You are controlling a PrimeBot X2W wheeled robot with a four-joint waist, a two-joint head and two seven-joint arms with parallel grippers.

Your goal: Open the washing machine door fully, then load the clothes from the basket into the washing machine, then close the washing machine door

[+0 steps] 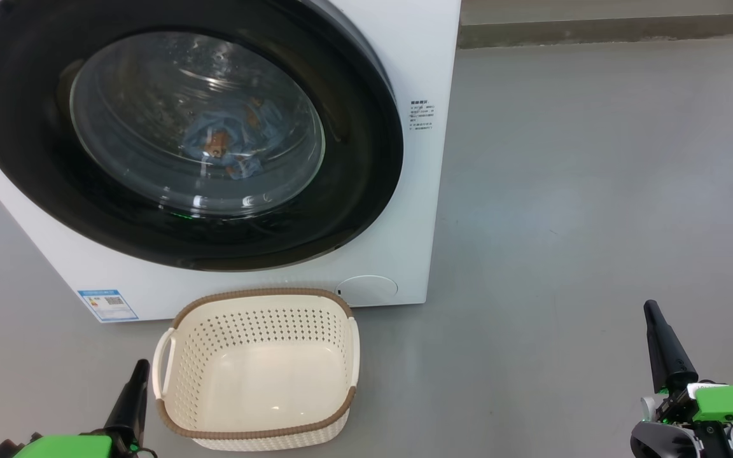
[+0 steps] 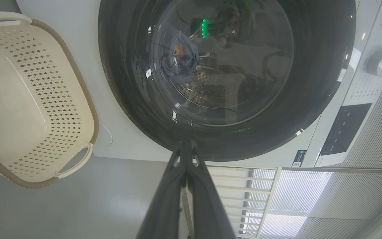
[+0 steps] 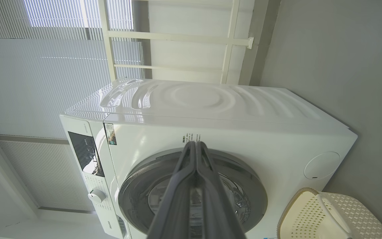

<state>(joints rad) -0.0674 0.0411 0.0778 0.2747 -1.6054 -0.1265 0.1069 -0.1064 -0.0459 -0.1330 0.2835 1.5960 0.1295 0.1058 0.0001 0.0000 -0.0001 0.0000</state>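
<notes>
- On a smooth grey floor [image 1: 595,191], a big white boxy front-loading washing machine [image 1: 427,191] stands with its large round glossy black door [image 1: 23,165] shut flush against the front.
- Behind the door's bulging clear glass window, soft light blue clothes [image 1: 226,143] with orange-brown prints lie bundled inside the drum, near the window's centre.
- At 6 o'clock from the door, a small rectangular cream-white perforated plastic basket [image 1: 258,294] with a brown woven-look rim sits on the floor just in front of the machine, its smooth inner bottom showing.
- A blue label sticker [image 1: 107,305] marks the machine's front at 10 o'clock from the basket, and a round white cap [image 1: 366,287] sits at 2 o'clock from it.
- The left gripper [image 1: 140,367] hovers just beside the basket at its 9 o'clock. The left wrist view shows its dark fingers pressed together tip to tip on nothing.
- The right gripper [image 1: 651,308] hangs well apart from the basket at 3 o'clock, above the floor, its fingers likewise clenched with nothing between them.
- Seen from the right wrist view, a white control knob [image 3: 96,196] sits at 9 o'clock from the door.
</notes>
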